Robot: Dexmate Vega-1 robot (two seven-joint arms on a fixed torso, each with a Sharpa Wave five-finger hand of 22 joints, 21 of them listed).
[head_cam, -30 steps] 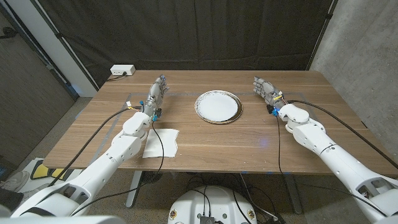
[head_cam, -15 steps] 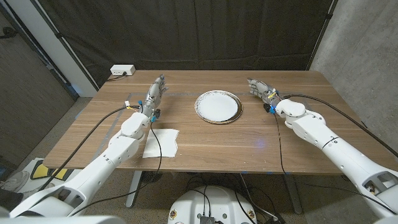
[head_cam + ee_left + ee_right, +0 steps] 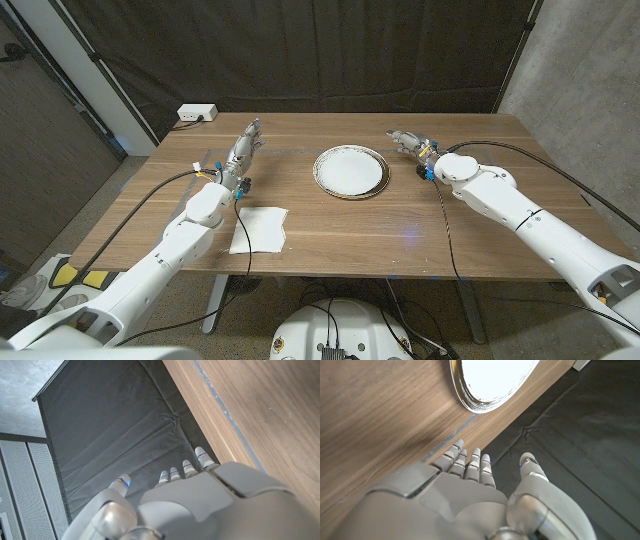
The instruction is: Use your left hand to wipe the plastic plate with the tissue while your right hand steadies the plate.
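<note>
A white plastic plate [image 3: 350,171] with a patterned rim lies near the middle of the table, and its edge [image 3: 490,387] shows in the right wrist view. A white tissue [image 3: 259,229] lies flat near the front left, beside my left forearm. My left hand [image 3: 246,148] is open above the table left of the plate, fingers stretched toward the far edge; its fingers [image 3: 186,467] show against the dark curtain. My right hand [image 3: 409,140] is open right of the plate, apart from it, fingers [image 3: 470,462] straight and holding nothing.
A white power strip [image 3: 196,113] sits at the far left corner of the wooden table [image 3: 430,220]. A black curtain [image 3: 330,50] hangs behind the table, with a concrete wall [image 3: 585,90] to the right. Cables run along both arms.
My right hand has swung left toward the plate, its fingers now pointing at the plate's far right side. My left hand has lifted slightly and moved to the left.
</note>
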